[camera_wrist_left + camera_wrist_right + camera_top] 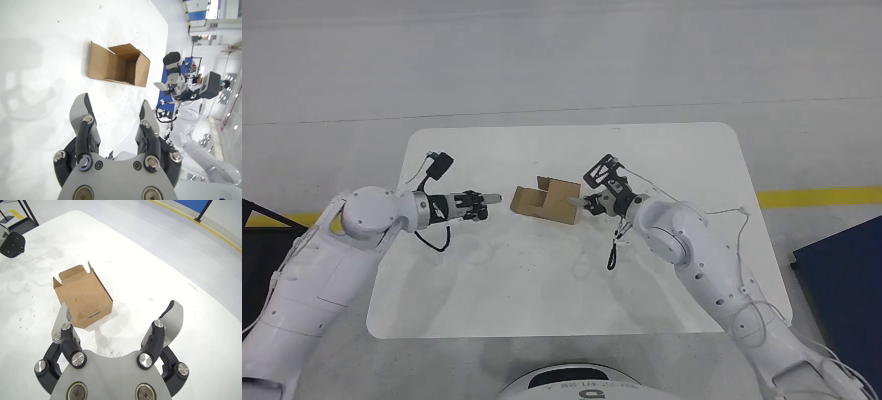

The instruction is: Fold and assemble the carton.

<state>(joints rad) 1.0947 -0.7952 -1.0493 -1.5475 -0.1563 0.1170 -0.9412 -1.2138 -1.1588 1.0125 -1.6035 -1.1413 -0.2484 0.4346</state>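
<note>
You're looking at a white, round-cornered table with a small brown cardboard carton resting on it, near the middle. The carton's open end faces sideways. Your tabletop shows dark specks and faint scuffs.

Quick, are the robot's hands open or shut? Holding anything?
Left gripper: open, holding nothing.
Right gripper: open, one finger beside the carton, not clamped on it.
</note>
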